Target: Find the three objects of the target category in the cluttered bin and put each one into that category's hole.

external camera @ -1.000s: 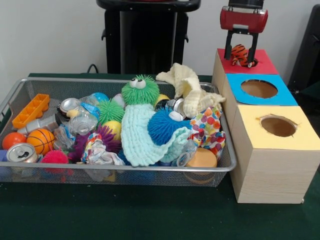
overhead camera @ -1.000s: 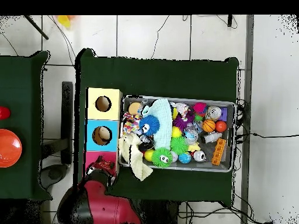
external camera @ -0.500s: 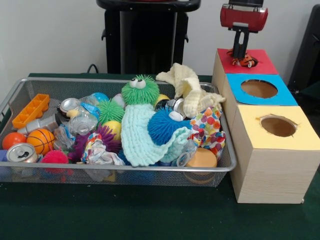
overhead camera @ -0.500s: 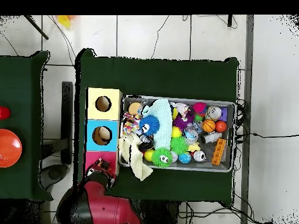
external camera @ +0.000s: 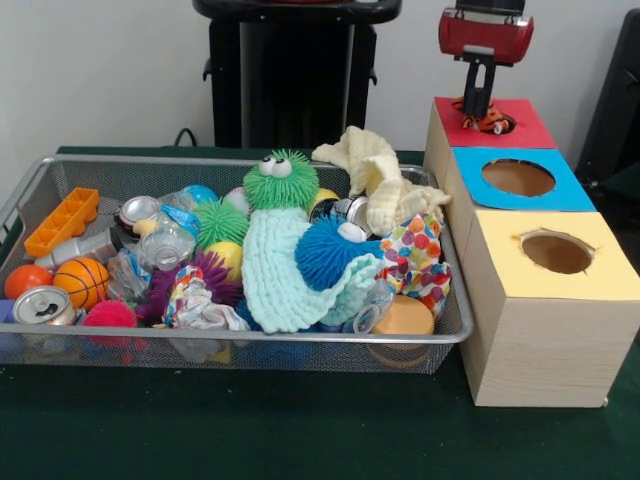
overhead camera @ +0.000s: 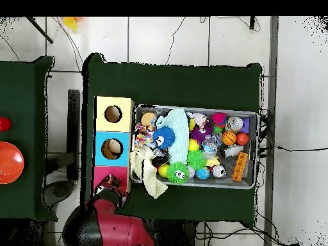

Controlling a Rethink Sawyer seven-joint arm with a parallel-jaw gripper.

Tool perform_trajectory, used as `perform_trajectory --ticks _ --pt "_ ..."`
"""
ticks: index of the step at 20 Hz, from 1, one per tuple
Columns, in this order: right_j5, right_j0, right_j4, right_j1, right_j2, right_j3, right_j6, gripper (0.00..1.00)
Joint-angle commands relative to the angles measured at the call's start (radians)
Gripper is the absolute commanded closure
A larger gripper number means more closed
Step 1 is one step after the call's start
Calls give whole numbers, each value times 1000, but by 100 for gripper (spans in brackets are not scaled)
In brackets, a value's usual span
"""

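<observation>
1. Lying nearest the camera in the front view, the wire bin (external camera: 455, 330) on the green bench (external camera: 300, 430) is packed with clutter: a basketball toy (external camera: 82, 280), a crushed can (external camera: 42, 306), a knitted aqua cloth (external camera: 285, 275), a blue spiky ball (external camera: 325, 250) and a green fuzzy ball with eyes (external camera: 280, 180).
2. Beside the bin stands a row of three wooden boxes: the yellow-topped box (external camera: 600, 265) closest, then the blue-topped box (external camera: 570, 175), with the red-topped box (external camera: 530, 125) farthest.
3. At the far end, an orange striped toy (external camera: 492, 124) sits in the mouth of the red-topped box's hole, only partly sunk in.
4. The claw (external camera: 478, 108) hangs straight above that toy, its fingers drawn together and pointing down at the hole's edge; whether they touch the toy or grip it cannot be told.
5. Judging from this, the toy lies directly beneath the claw, so the coming move turns on a plain vertical line: a push down to seat it, or a lift clear and back across toward the bin, which lies right beside the boxes.
</observation>
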Motion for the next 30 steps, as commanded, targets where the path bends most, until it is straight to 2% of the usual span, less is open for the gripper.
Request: perform_trajectory --ticks 1,11,20,26,30 --pt "50 -58 14 56 78 -22 152 100" --pt "-6 -103 13 129 181 -79 163 100" --pt "36 -88 43 106 202 -87 175 100" --pt "66 -119 40 92 237 -76 169 100" --pt "62 -159 40 102 301 -60 180 100"
